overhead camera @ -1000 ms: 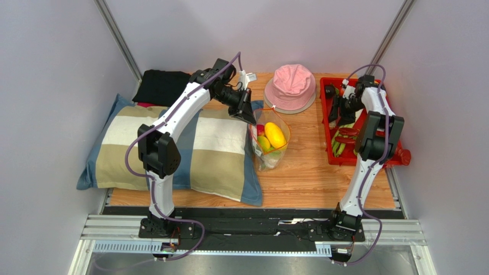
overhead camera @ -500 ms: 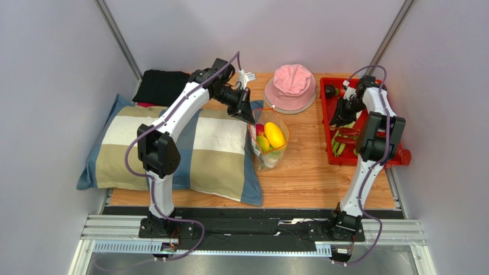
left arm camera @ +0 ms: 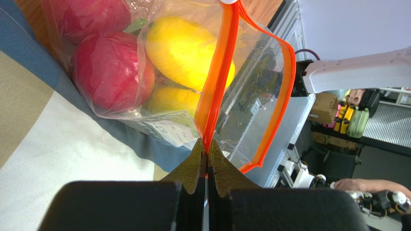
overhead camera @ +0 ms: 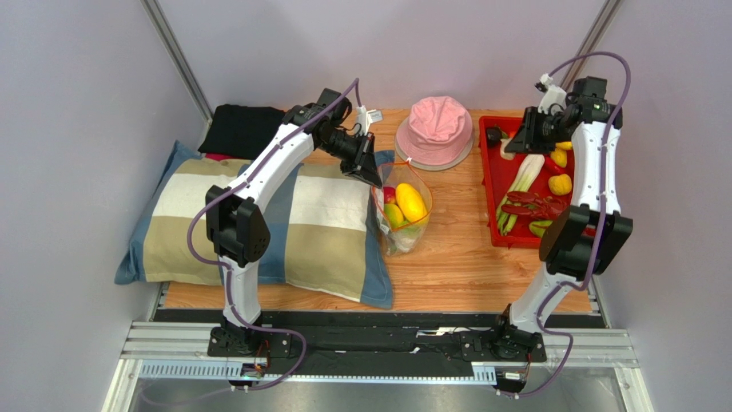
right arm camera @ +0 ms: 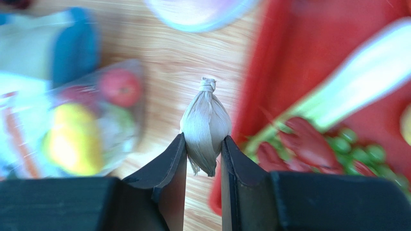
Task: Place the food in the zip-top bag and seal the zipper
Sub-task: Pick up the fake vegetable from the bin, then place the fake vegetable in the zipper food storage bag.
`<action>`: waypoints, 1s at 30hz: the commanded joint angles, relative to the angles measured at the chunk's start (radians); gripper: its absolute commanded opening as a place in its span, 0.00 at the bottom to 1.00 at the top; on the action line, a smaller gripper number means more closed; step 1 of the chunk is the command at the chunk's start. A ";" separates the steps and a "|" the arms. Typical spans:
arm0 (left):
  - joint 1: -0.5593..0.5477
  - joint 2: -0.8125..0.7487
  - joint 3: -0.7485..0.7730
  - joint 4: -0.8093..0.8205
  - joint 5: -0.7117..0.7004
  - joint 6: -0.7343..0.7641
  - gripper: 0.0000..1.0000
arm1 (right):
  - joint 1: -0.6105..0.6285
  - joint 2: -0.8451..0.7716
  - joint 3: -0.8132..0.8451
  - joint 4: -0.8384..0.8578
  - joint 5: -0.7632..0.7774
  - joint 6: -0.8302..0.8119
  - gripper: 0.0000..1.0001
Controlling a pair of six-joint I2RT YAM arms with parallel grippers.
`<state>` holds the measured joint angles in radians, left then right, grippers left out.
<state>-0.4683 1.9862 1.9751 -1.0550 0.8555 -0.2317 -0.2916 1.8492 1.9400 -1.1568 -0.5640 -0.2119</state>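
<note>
My half-closed right fingers (right arm camera: 170,163) pinch a pale garlic-shaped toy (right arm camera: 205,122) near the red plastic tray (right arm camera: 289,72), knotted tip toward 12 o'clock. My left fingers (left arm camera: 192,167), closed tight, clamp the orange-red zipper strip (left arm camera: 219,82) of the clear crinkly bag (left arm camera: 255,96).

In the right wrist view the zip-top bag (right arm camera: 128,139), the red tray (right arm camera: 294,62) and the food (right arm camera: 72,139) in them were blurred, and the pink hat (right arm camera: 198,7) was cut off at the top edge. From above, the right pincer (overhead camera: 514,146) carried something too small to tell.

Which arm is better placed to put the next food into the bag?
Right. The right fingers grip a white garlic-like toy, while the left fingers pinch the zipper, holding the bag open.
</note>
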 commanded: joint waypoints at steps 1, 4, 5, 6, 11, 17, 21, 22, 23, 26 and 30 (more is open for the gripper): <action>0.005 -0.059 -0.008 0.030 0.013 -0.001 0.00 | 0.153 -0.165 -0.013 0.011 -0.191 0.008 0.20; 0.005 -0.058 -0.010 0.033 0.016 -0.012 0.00 | 0.320 -0.267 -0.076 0.078 -0.195 0.022 0.22; 0.005 -0.056 -0.012 0.033 0.019 -0.012 0.00 | 0.363 -0.287 -0.094 0.092 -0.189 0.019 0.22; 0.005 -0.056 -0.015 0.033 0.019 -0.014 0.00 | 0.403 -0.321 -0.108 0.123 -0.172 0.011 0.22; 0.005 -0.061 -0.013 0.033 0.028 -0.009 0.00 | 0.630 -0.351 -0.209 0.181 -0.086 -0.044 0.25; 0.005 -0.075 -0.021 0.032 0.033 -0.001 0.00 | 0.727 -0.297 -0.274 0.195 -0.043 -0.093 0.28; 0.003 -0.082 -0.032 0.030 0.033 0.005 0.00 | 0.743 -0.255 -0.232 0.160 0.003 -0.101 0.67; 0.003 -0.084 -0.032 0.032 0.030 0.005 0.00 | 0.743 -0.249 -0.207 0.142 0.006 -0.103 0.81; 0.003 -0.084 -0.032 0.029 0.028 0.008 0.00 | 0.741 -0.242 -0.182 0.122 0.004 -0.103 0.86; 0.003 -0.086 -0.030 0.027 0.027 0.011 0.00 | 0.723 -0.255 -0.098 0.063 -0.014 -0.087 0.89; 0.003 -0.081 -0.021 0.026 0.020 0.019 0.00 | 0.637 -0.344 -0.136 0.071 0.007 -0.024 0.83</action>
<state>-0.4686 1.9598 1.9423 -1.0492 0.8612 -0.2359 0.4202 1.6119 1.7851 -1.0744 -0.5812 -0.2855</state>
